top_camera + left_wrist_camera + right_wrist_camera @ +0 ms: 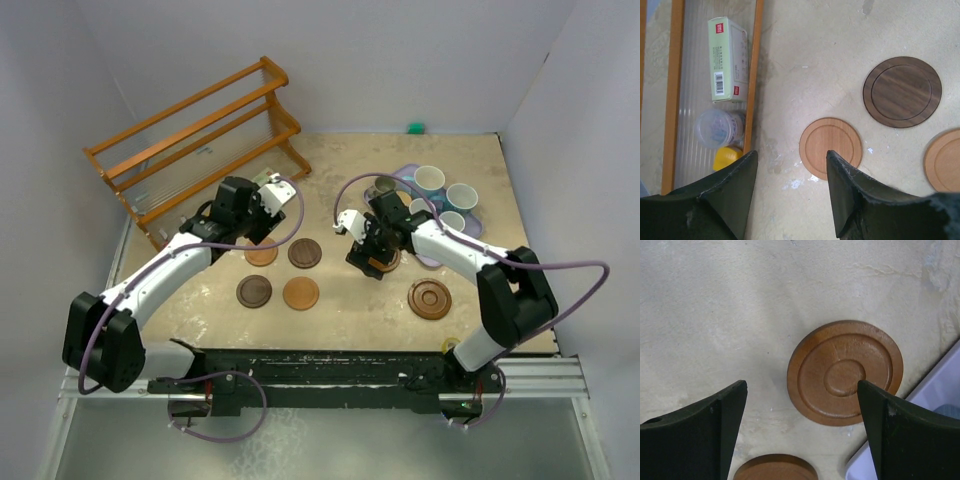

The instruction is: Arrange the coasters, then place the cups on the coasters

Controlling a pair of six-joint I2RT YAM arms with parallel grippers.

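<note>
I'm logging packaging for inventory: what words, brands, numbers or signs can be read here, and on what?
Nothing can be quoted.
On the pale green box in the wooden rack: red brand patches, a barcode and small print, all too blurred to read.
On the coasters and cups: no lettering visible.

reddish-brown ringed coaster [845, 372], dark brown coaster [902, 91], lavender tray [936, 387]

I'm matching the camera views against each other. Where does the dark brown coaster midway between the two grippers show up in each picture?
Top external: the dark brown coaster lies near the picture's centre.
Left wrist: it is at the upper right.
Right wrist: not in it.
Shared landmark: the tan coaster beside it, seen in the top and left wrist views only.
</note>
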